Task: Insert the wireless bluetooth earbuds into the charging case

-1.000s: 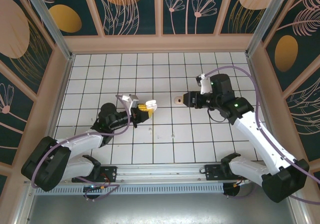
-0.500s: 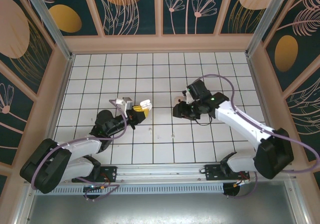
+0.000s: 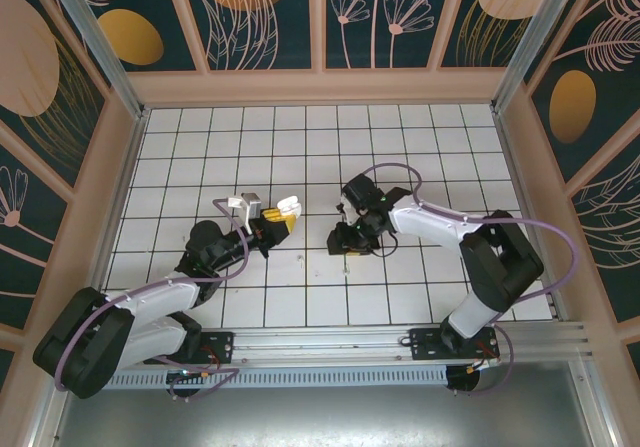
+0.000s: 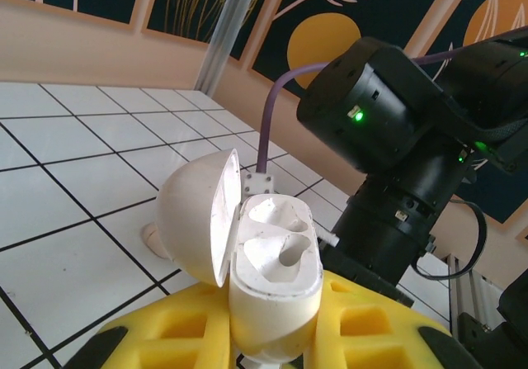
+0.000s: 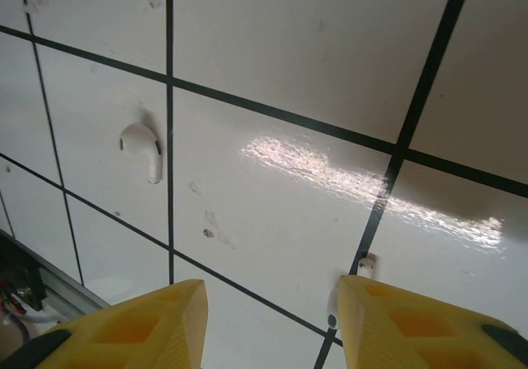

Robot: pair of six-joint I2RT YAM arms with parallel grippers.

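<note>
left gripper (image 4: 276, 332): closed on the charging case (image 4: 276, 274); we see its yellow fingers (image 4: 157, 324) on both sides of the base.
charging case: held upright above the tiled table (image 4: 66, 245), with the lid (image 4: 194, 220) swung open to the side; both sockets look empty to us.
right gripper (image 5: 268, 319): jaws apart, nothing between them, pointing down at the table.
first earbud (image 5: 142, 148): lying on a white tile, well apart from the right fingers.
second earbud (image 5: 364, 264): on a dark grid line, just beside one right fingertip; we cannot tell if it touches.

White gridded table (image 5: 272, 72), one earbud (image 5: 142, 150) on a tile (second earbud (image 5: 365, 264) on a line)
</note>
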